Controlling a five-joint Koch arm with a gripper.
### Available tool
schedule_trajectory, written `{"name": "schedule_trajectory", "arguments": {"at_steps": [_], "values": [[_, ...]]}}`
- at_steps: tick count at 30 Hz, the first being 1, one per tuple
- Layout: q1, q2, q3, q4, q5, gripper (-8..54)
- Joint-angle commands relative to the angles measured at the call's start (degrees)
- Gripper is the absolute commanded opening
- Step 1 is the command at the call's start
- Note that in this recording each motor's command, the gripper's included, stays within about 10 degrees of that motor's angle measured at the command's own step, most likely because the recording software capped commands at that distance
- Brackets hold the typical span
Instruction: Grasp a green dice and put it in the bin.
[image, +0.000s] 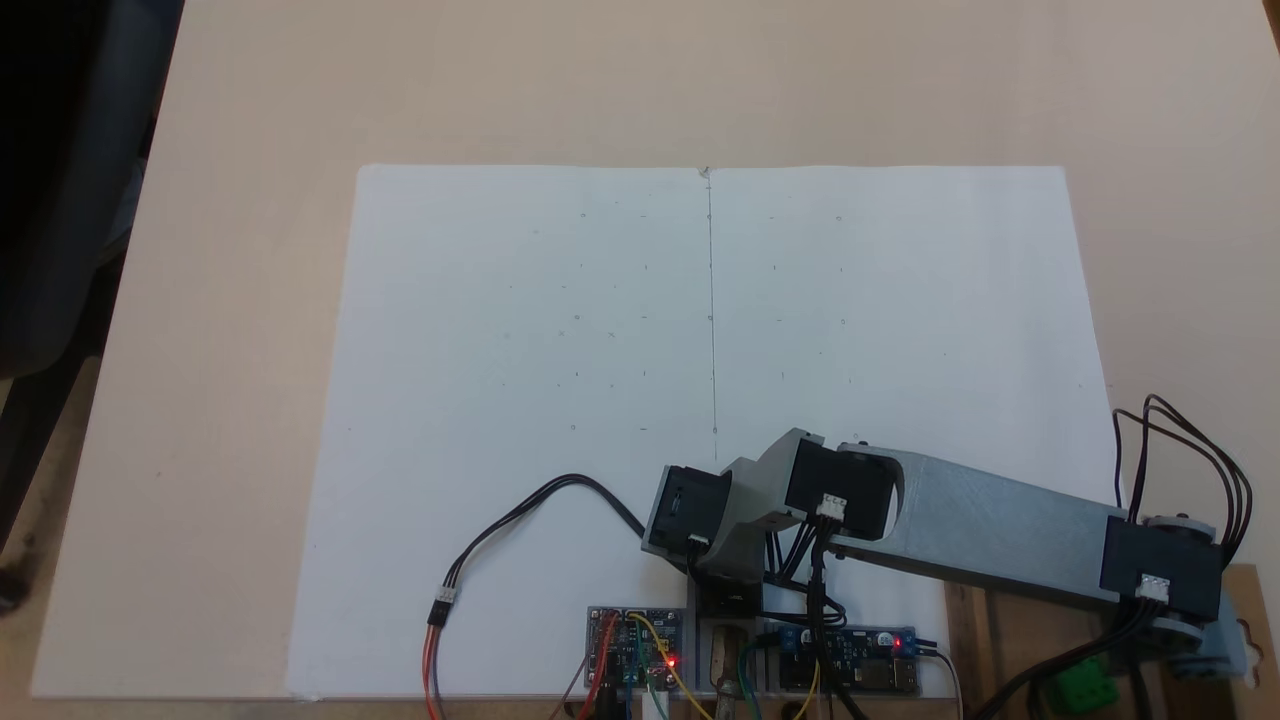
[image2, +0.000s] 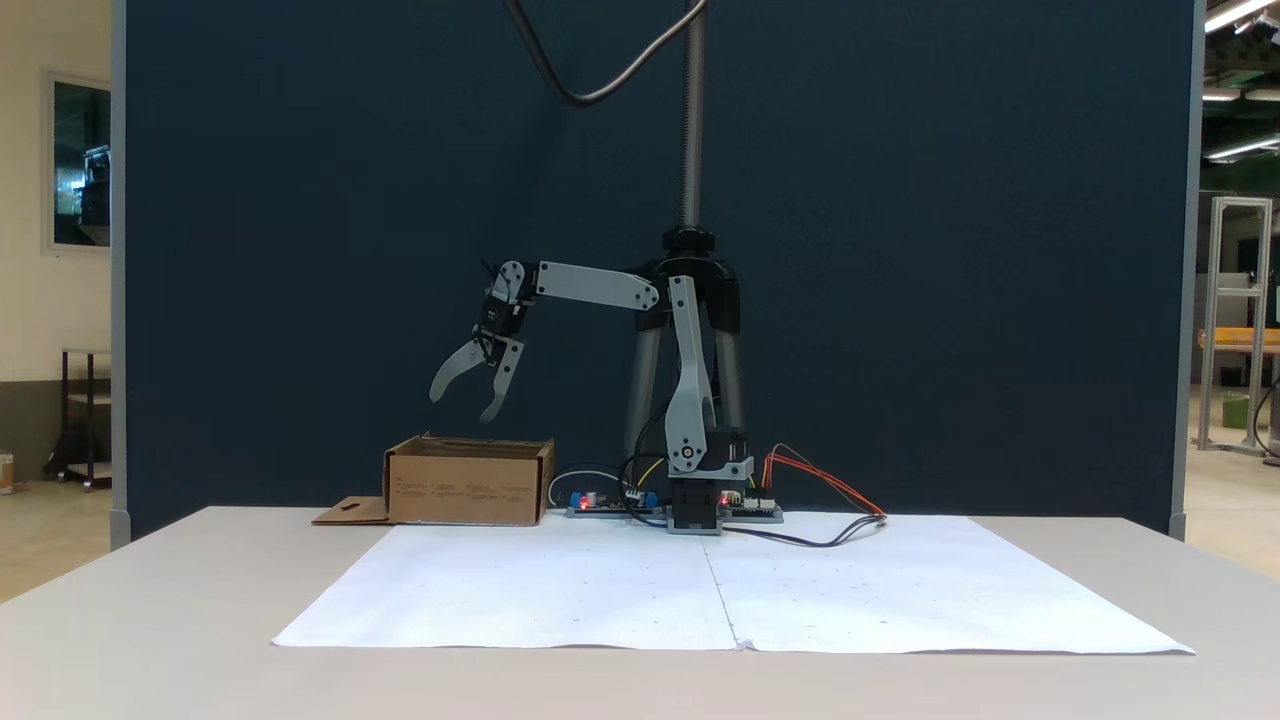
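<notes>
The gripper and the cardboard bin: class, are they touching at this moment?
Apart. A fixed view shows the open gripper hanging above the bin, dark backdrop visible between them.

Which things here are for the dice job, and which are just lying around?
For the job:
small bright green dice, down in the box
shallow brown cardboard bin
grey gripper, open above the bin

Lying about:
white paper sheets
circuit boards
black cable

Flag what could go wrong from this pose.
1. The green dice lies in the cardboard box under the arm; in the top-down fixed view it is half hidden by cables, so confirming the drop is hard.
2. The gripper hangs open just above the box rim; a low retreat might clip the wall and shift the light box.
</notes>
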Motion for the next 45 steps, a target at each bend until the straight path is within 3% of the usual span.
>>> {"name": "schedule_trajectory", "arguments": {"at_steps": [1, 16, 34, 45], "values": [[-0.4, 1.8, -3.6, -0.5, 0.4, 36.9], [-32.4, 7.0, -3.6, -0.7, 15.3, 44.2], [-88.2, 8.6, -3.6, -3.3, 22.6, 44.2], [-96.0, 9.3, -3.6, -7.4, 23.4, 44.3]]}}
